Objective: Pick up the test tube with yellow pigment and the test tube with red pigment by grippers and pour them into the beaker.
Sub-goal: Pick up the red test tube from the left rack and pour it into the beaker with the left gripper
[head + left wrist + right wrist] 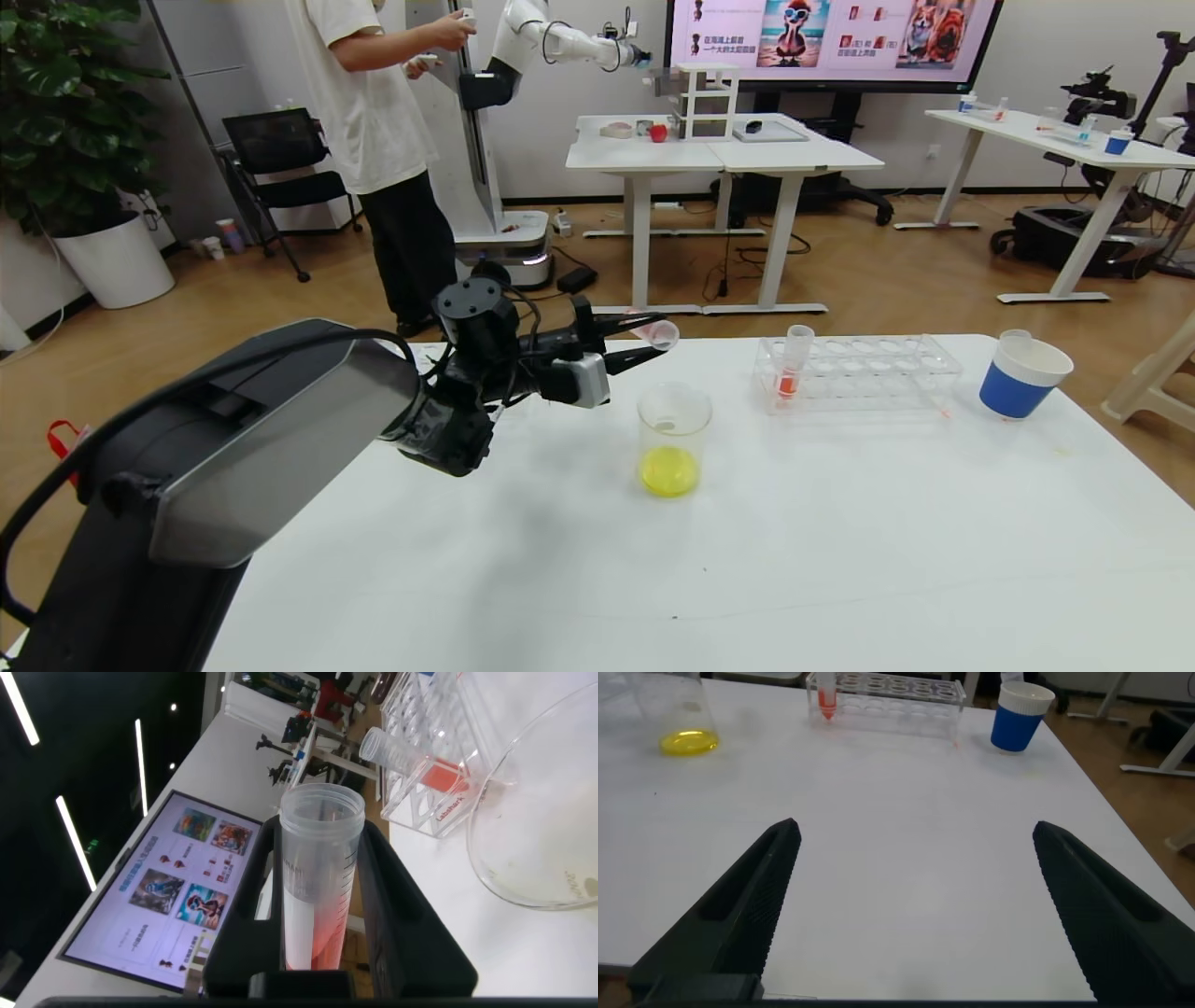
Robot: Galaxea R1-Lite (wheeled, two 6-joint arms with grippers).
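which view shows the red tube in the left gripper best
The left wrist view: the slim clear tube with red-orange residue is in the middle of it, clamped between black fingers. The head view shows it small and tilted; the right wrist view misses it.

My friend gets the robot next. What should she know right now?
Left claw: shut on the red tube, held sideways above the beaker, a little red liquid left inside.
Right claw: open, low over bare table, holding nothing.
Beaker: yellow liquid at the bottom, no red showing in it yet.
Rack: one more red tube stands at its left end. Blue cup sits right of the rack.
Left to do: finish pouring the red.
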